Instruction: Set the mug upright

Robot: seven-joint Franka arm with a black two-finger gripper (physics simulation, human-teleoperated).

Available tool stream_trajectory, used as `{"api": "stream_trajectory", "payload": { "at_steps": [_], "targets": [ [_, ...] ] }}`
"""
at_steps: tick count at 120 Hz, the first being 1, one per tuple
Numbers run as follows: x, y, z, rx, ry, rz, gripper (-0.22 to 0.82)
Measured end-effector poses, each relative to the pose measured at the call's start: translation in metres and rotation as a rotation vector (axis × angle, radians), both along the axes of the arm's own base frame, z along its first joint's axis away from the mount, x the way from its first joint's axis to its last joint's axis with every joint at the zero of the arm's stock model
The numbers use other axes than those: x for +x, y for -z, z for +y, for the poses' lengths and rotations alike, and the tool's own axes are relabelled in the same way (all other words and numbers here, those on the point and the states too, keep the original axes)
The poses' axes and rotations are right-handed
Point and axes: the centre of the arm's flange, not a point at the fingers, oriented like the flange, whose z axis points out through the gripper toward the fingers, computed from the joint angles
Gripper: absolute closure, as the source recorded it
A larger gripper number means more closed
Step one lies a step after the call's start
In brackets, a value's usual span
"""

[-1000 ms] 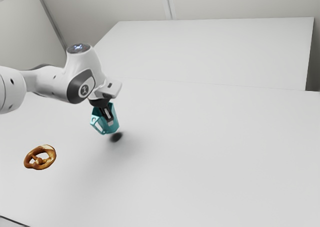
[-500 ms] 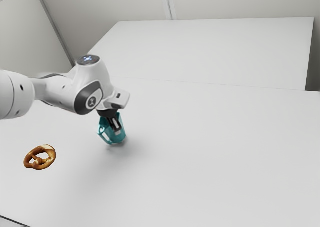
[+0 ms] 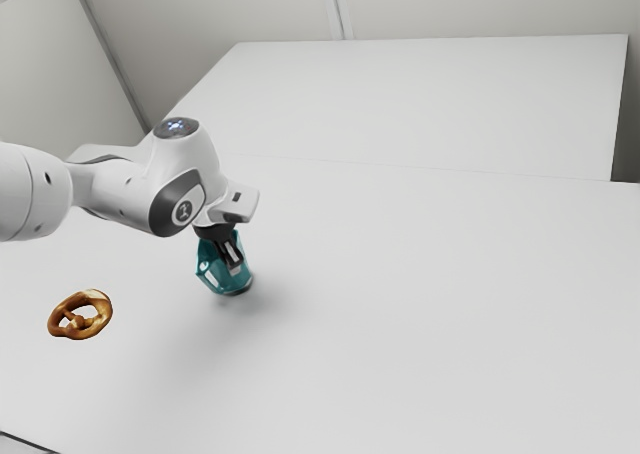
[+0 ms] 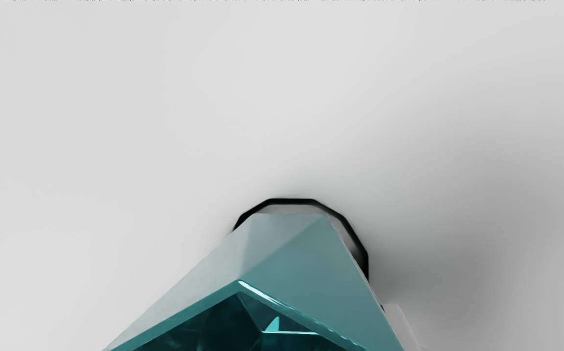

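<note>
The white tabletop (image 3: 420, 304) stretches across most of the exterior view, with a further white surface (image 3: 420, 104) beyond it. The arm (image 3: 130, 189) comes in from the exterior view's left, its hand angled down over the tabletop. Under the hand is the teal, facet-sided mug (image 3: 219, 280), its mouth toward the hand and its base toward the tabletop, so it looks close to upright; I cannot tell whether the base touches down. In the wrist view the open rim is nearest the camera, and a dark, many-sided outline (image 4: 289, 201) curves around the far end of the mug. The brown pretzel (image 3: 97, 326) lies on the tabletop, apart from the mug, toward the exterior view's left. The fingers (image 3: 234, 256) are clamped on the mug, one lying along its visible side, the other hidden.
</note>
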Motion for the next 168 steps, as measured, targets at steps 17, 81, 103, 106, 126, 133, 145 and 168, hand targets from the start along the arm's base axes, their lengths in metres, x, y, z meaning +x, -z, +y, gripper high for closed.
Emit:
{"api": "stream_trajectory", "payload": {
  "at_steps": [17, 81, 103, 106, 126, 133, 145, 168],
  "targets": [
    [0.000, 0.000, -0.003, -0.001, 0.001, -0.004, 0.77],
    [0.000, -0.001, -0.002, -0.007, -0.005, -0.006, 0.47],
    [0.001, -0.008, -0.001, -0.010, -0.006, -0.019, 0.43],
    [0.001, -0.010, -0.001, -0.011, -0.006, -0.022, 0.43],
    [0.003, -0.024, -0.001, -0.022, -0.012, -0.046, 0.41],
    [0.004, -0.030, -0.001, -0.027, -0.016, -0.056, 0.40],
    [0.008, -0.044, -0.002, -0.038, -0.024, -0.079, 0.40],
    [0.035, -0.104, -0.001, -0.072, -0.057, -0.149, 0.36]
  ]
}}
